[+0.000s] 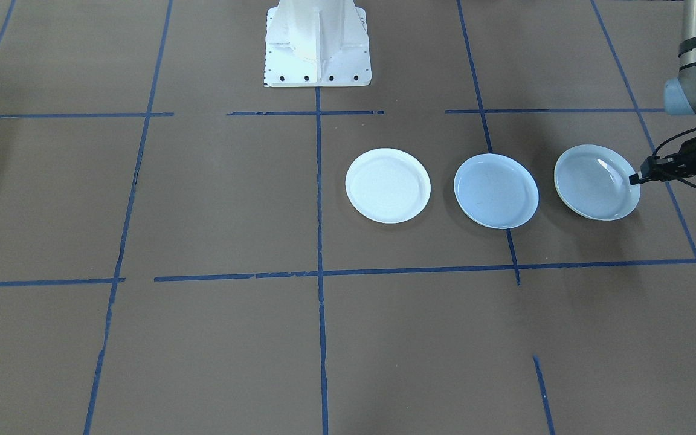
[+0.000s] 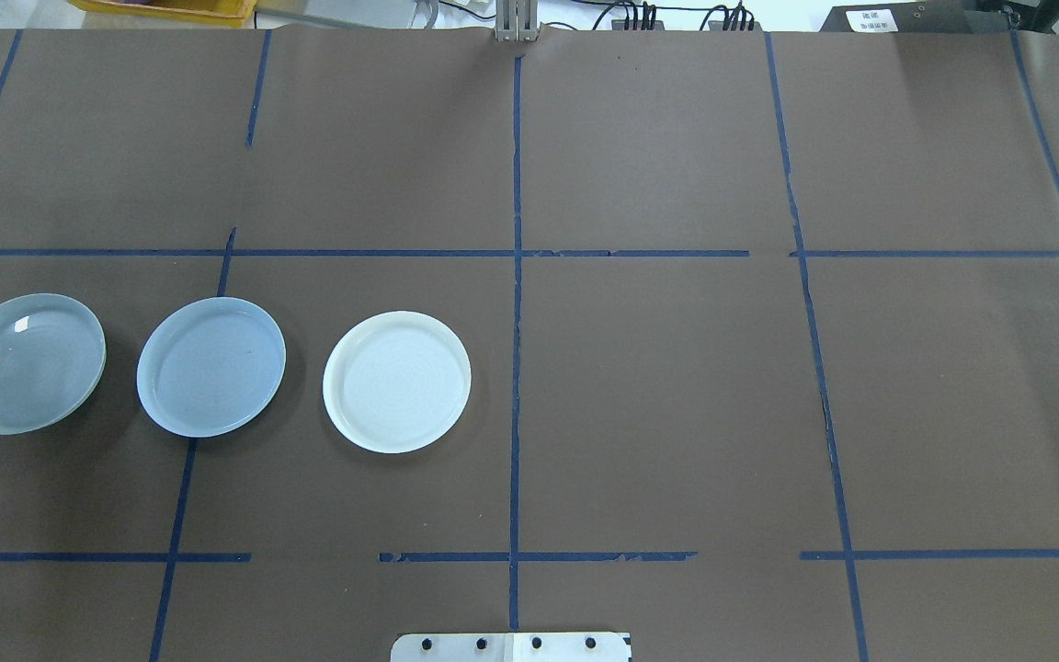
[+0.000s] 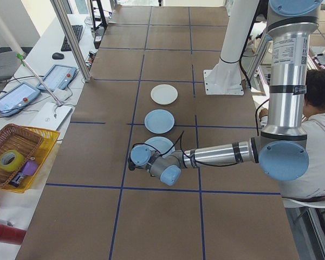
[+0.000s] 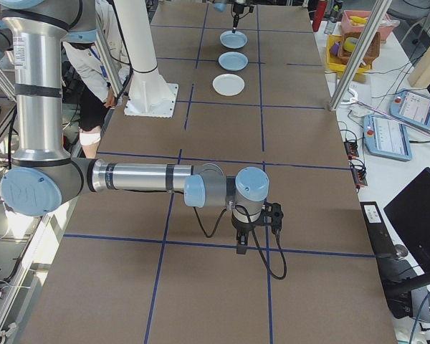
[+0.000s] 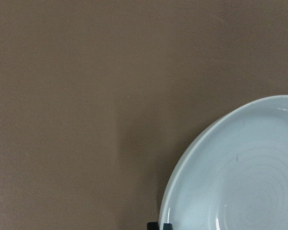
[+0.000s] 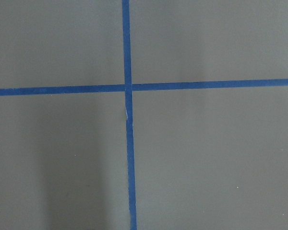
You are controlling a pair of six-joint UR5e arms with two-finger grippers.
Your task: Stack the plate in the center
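Table (image 2: 658, 414): three plates lie in a row.
Centre plate (image 2: 210, 366): plain blue-grey, middle, bare.
Ringed plate (image 1: 596, 182): tilted, lifted edge; thin rim could slip and clatter down.
Left gripper (image 1: 637, 177): clamped on that rim.
Right gripper (image 4: 252, 236): far off; empty.

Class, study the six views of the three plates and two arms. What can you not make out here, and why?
- Left gripper: at the ringed plate's rim; grip unclear, cut off in overhead and left wrist views.
- Right gripper: only seen in the exterior right view, but clearly empty there.
- Ringed plate's near edge: hidden by the left arm in the exterior left view.
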